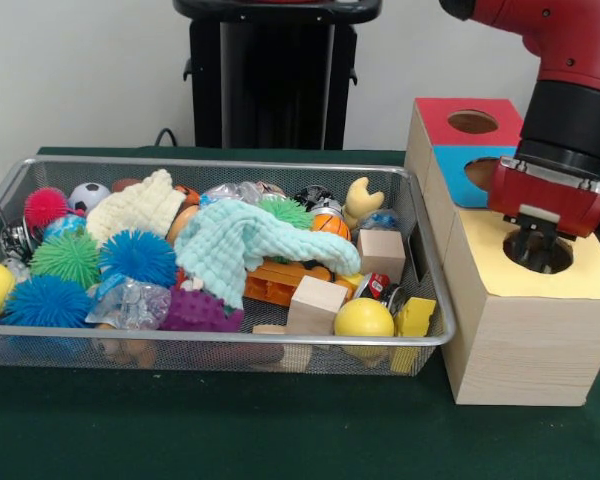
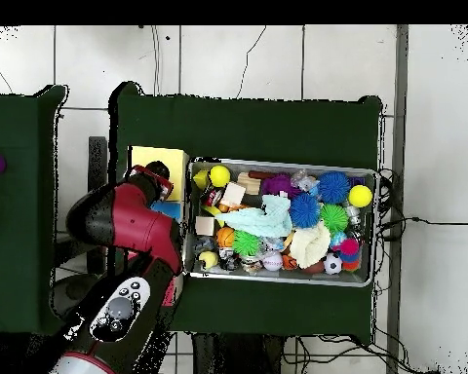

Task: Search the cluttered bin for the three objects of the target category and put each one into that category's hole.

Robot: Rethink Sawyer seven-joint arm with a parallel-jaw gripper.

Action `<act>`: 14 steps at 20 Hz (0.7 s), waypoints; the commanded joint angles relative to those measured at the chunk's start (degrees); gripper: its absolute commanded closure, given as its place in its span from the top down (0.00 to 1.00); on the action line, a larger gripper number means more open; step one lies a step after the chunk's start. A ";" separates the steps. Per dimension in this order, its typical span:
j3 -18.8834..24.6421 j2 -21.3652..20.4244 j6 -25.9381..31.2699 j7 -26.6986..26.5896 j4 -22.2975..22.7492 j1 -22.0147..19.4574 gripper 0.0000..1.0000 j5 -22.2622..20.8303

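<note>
- The gripper [image 1: 538,243] hangs over the hole [image 1: 540,252] in the yellow-topped box [image 1: 525,330], at three o'clock from the bin [image 1: 210,342], probably placed for a drop.
- Its jaws are set to close; whether they are holding anything cannot be told.
- No rope balls show among the bin's clutter, perhaps hidden beneath the cloths.

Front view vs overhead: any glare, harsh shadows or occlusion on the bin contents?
Front view: even light, soft shadows, no glare; the silver wire-mesh bin front wall veils the lowest items. The gripper sits over the hole in the yellow-topped wooden box, tips hidden. Overhead view: the red and black arm covers most of the box; bin contents unobstructed.
</note>
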 commanded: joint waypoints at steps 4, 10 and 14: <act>8.57 4.72 -5.09 14.81 -0.13 -2.71 0.00 2.48; 10.71 7.12 -9.93 15.01 -1.16 -3.91 0.00 2.13; 10.80 7.17 -10.21 14.59 -0.99 -3.85 0.00 2.56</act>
